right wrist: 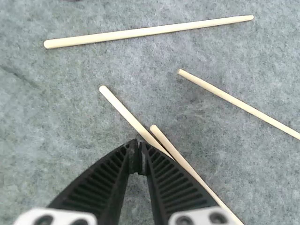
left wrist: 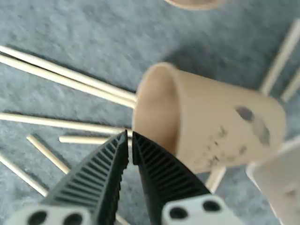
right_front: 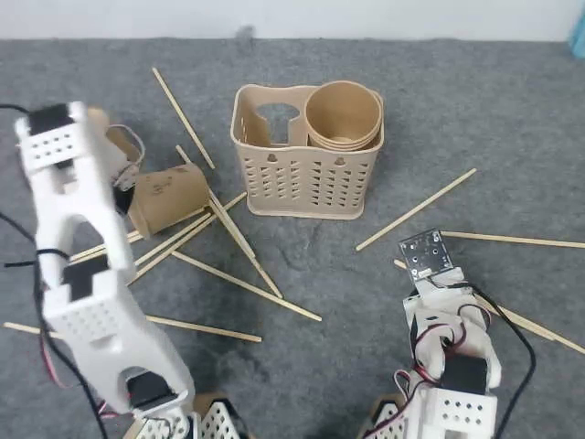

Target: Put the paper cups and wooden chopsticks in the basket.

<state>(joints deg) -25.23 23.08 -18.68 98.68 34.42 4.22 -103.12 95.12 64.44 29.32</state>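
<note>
Cups (right_front: pixel 343 114) nest upright in the basket (right_front: pixel 306 178), and one paper cup (right_front: pixel 169 197) lies toppled near the basket's left side, under the left arm. Its long axis lies flat, mouth facing the clenched, empty left gripper (left wrist: pixel 130 138), likely lining up on the rim. The right gripper (right wrist: pixel 139 147), pressed shut and empty, noses a chopstick (right wrist: pixel 124 112) pointing away from it.

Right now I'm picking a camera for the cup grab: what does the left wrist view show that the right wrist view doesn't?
Left wrist view adds: a paper cup lying on its side, its open mouth close to the left end effector. Right wrist view adds: the right end effector, its tips beside a chopstick pair lying close together. Both share: grey carpet and loose wooden chopsticks.
</note>
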